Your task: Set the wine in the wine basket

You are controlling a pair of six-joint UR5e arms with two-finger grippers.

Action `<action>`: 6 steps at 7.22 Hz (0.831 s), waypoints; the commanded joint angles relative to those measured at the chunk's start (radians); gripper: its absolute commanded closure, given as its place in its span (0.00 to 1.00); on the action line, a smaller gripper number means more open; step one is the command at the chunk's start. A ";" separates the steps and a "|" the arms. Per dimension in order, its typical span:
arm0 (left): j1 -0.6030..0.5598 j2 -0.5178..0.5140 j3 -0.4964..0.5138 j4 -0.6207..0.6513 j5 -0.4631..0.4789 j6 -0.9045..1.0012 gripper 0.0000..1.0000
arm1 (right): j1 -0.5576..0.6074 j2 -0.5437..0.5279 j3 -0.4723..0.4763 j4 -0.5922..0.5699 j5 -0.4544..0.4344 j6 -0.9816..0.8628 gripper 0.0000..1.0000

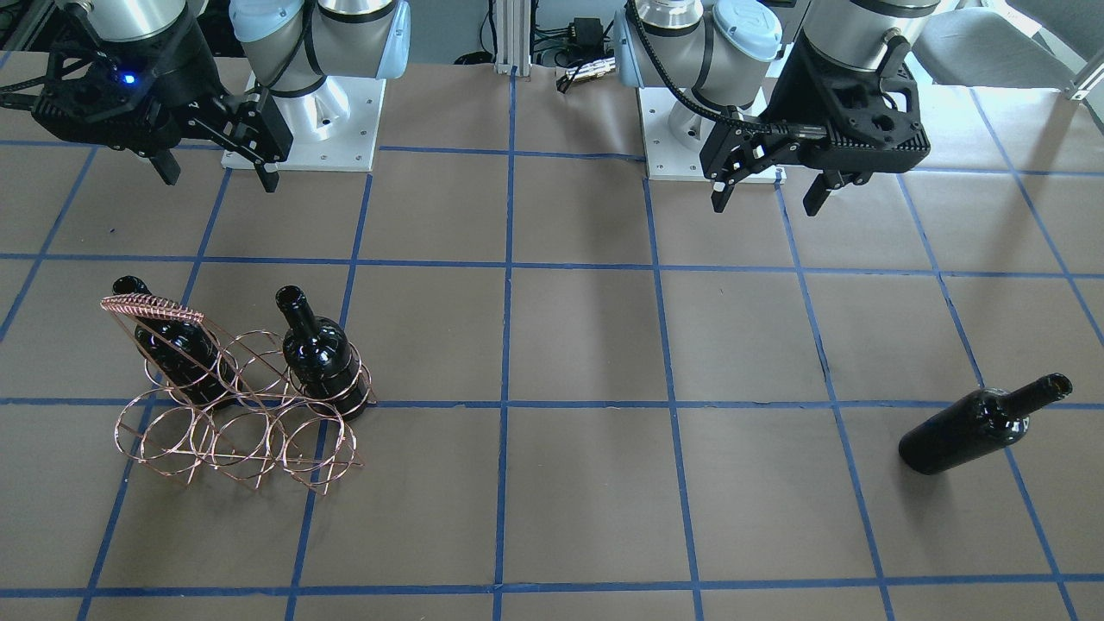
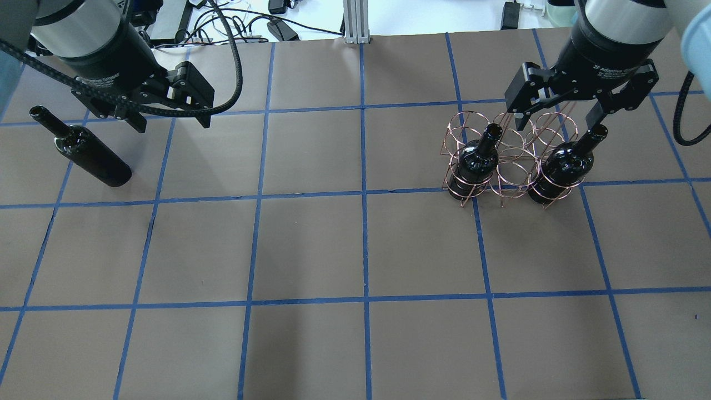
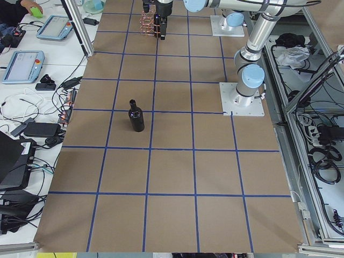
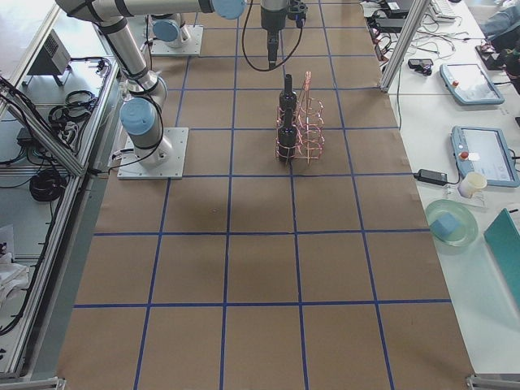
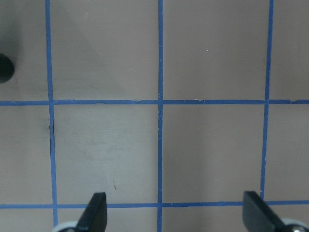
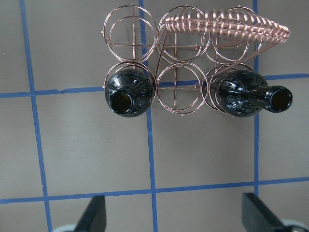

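Note:
The loose wine bottle (image 2: 89,158) stands upright on the table at my left, also in the front view (image 1: 979,429) and the left exterior view (image 3: 136,116). The copper wine basket (image 2: 512,166) stands at my right and holds two other black bottles (image 6: 128,92) (image 6: 244,94) in the end rings of the row nearer me; its handle (image 6: 227,21) slants over the far row. My left gripper (image 2: 172,122) hangs open and empty beside the loose bottle. My right gripper (image 2: 555,119) hangs open and empty high over the basket.
The table is brown paper with a blue tape grid. The two arm bases (image 1: 302,121) (image 1: 707,129) sit at my edge. The basket's middle near ring (image 6: 181,87) and its far row are empty. Tablets and cables lie on side benches beyond the table.

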 commanded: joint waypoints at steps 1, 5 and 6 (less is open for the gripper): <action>0.000 0.004 -0.008 0.001 0.000 0.000 0.00 | 0.000 0.000 0.000 0.000 0.001 0.001 0.01; 0.001 0.006 -0.012 0.001 0.003 0.012 0.00 | 0.000 0.000 0.000 -0.002 0.001 0.001 0.01; 0.006 0.002 -0.012 0.001 0.003 0.012 0.00 | 0.001 0.000 0.000 -0.002 0.003 0.001 0.01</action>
